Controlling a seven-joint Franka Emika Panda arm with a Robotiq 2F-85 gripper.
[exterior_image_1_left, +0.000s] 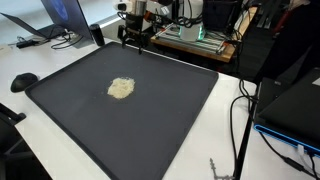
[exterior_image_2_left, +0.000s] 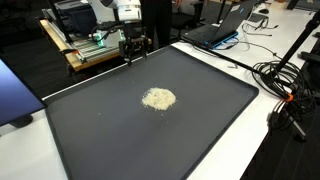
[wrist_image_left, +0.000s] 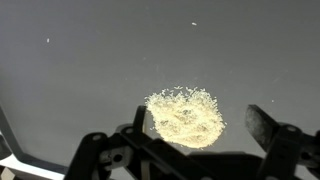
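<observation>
**A:** Where do we find the gripper (exterior_image_1_left: 134, 40)?

**B:** At twelve o'clock from the pile of pale grains (exterior_image_1_left: 121, 88), hanging over the far edge of the dark mat (exterior_image_1_left: 170, 115). Its fingers are spread wide with nothing between them, and it touches nothing.

**A:** And the pile itself?

**B:** It is near the mat's middle, well apart from every edge. We judge it is heaped there so that loose grains land on the mat and not on the white table (exterior_image_1_left: 45, 140). In the wrist view it lies toward six o'clock, showing between the two fingers (wrist_image_left: 262, 125).

**A:** Our count?

**B:** One gripper, one mat, one pile, and two stray specks (wrist_image_left: 47, 40) at ten and twelve o'clock from the pile.
</observation>
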